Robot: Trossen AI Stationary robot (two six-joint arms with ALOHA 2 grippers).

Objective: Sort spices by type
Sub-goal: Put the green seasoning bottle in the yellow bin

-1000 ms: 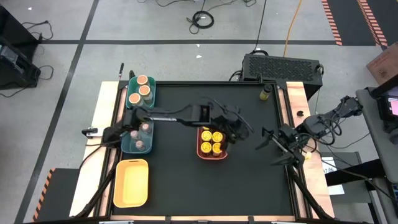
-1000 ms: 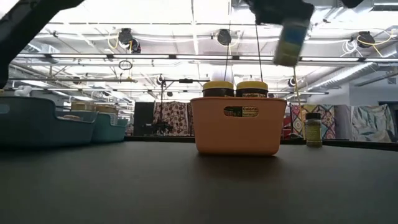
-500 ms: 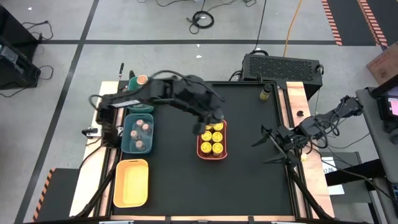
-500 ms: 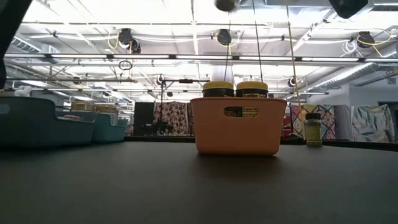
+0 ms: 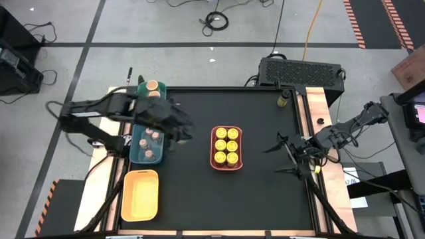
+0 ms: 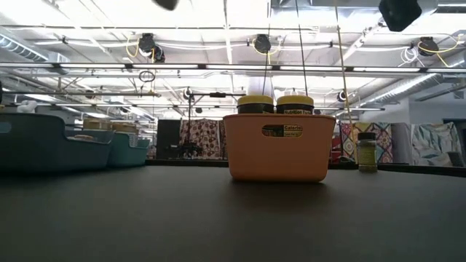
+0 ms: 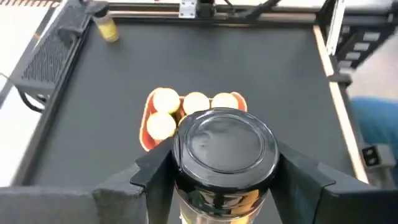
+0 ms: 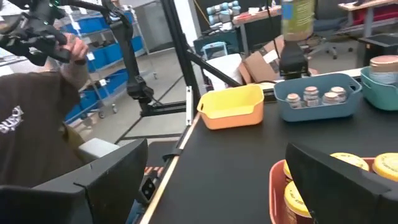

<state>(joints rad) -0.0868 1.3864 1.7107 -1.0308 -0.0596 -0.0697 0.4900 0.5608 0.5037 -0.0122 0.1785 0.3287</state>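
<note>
My left gripper (image 5: 178, 131) hangs high above the table beside the teal tray (image 5: 136, 154), shut on a spice jar with a dark grey lid (image 7: 224, 140). In the teal tray stand small jars with pinkish lids (image 5: 154, 136). Several yellow-lidded jars (image 5: 226, 146) fill the coral tray (image 5: 214, 161) at mid-table. Tan-orange lids (image 5: 153, 87) show in the green tray at the far left, partly under the arm. One more jar (image 5: 284, 98) stands alone at the far right. My right gripper (image 5: 282, 153) waits open and level near the right edge. My left gripper pinches the jar between its two fingers (image 7: 155, 171), which lie on opposite sides of its body just under the lid (image 7: 186, 186). The fingers slant down from the table's left side. The jar is lifted clear of the table, lid up toward the wrist.
An empty yellow tray (image 5: 141, 194) lies at the near left. Open black tabletop (image 5: 265, 199) stretches between the trays and the right arm. In the right wrist view a person in a dark sleeve (image 8: 31, 124) stands beyond the table's near edge.
My left gripper has swung from right of the coral tray across it toward the table's left edge, rising and rolling as it went. The dark-lidded jar has travelled with it, clear of the table.
</note>
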